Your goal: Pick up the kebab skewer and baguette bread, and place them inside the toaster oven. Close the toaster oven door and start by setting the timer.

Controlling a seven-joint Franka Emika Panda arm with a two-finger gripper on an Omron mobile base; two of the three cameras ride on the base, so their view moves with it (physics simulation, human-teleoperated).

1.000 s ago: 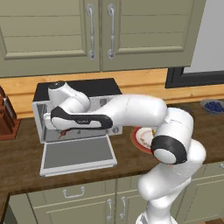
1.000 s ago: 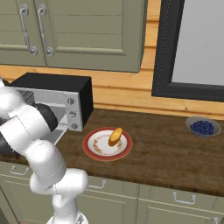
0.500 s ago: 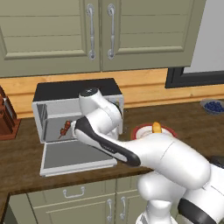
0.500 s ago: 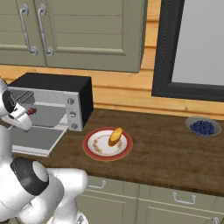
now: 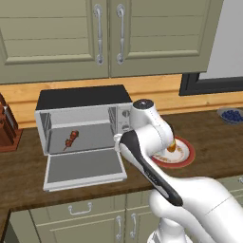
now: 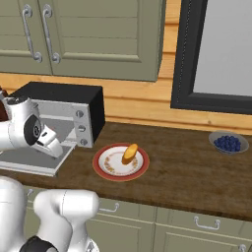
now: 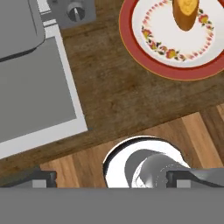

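The toaster oven (image 5: 85, 102) stands open, and its door (image 5: 83, 166) lies flat on the counter. On its rack rests the kebab skewer (image 5: 71, 139), free of my hand. The baguette bread (image 6: 130, 152) lies on a red-rimmed plate (image 6: 106, 167) to the oven's right; the hand view shows the bread (image 7: 186, 13) at the top right. My gripper (image 7: 118, 181) hangs open and empty over the bare counter between the door's right edge (image 7: 65, 87) and the plate (image 7: 153, 65). From the right base view it (image 6: 53, 147) shows over the open door's right part, well left of the plate.
A bowl of blueberries (image 6: 227, 142) sits far right on the counter. A knife block (image 5: 7, 128) stands left of the oven. Wall cabinets (image 5: 109, 33) hang above, and a dark-framed window (image 6: 216, 54) is at the right. The oven's knobs (image 7: 75, 12) face the front.
My arm has pulled back from the oven mouth and swung right toward the plate. The skewer stays on the oven rack. The jaws have stayed open.
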